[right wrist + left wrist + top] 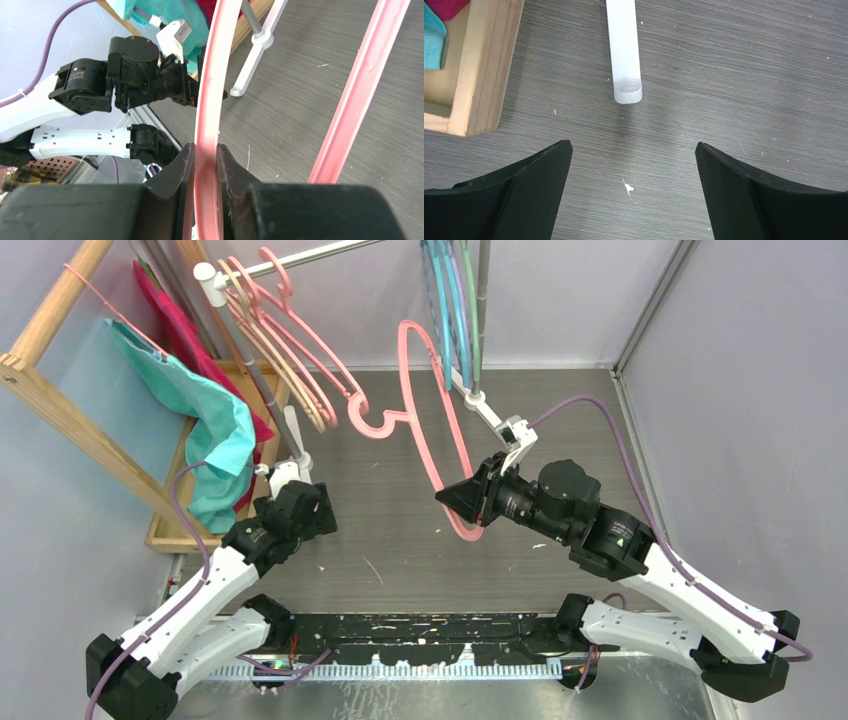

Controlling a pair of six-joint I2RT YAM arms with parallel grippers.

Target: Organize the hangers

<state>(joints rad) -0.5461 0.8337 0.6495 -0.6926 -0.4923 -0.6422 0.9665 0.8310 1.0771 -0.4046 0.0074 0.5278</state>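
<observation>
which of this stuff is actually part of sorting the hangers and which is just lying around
Part of the job:
pink hanger, clamped in the right gripper
pink and beige hangers, hung at left
blue and green hangers, hung at top

Just lying about:
teal cloth
red cloth
wooden rack

Hangers [300, 362] hang on the rail [320, 252], right of the rack [60, 412].

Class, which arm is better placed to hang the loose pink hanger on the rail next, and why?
Right, probably. The right gripper is shut on the pink hanger, holding it raised off the table. The left gripper is open and empty, low beside the rack's white foot.
</observation>
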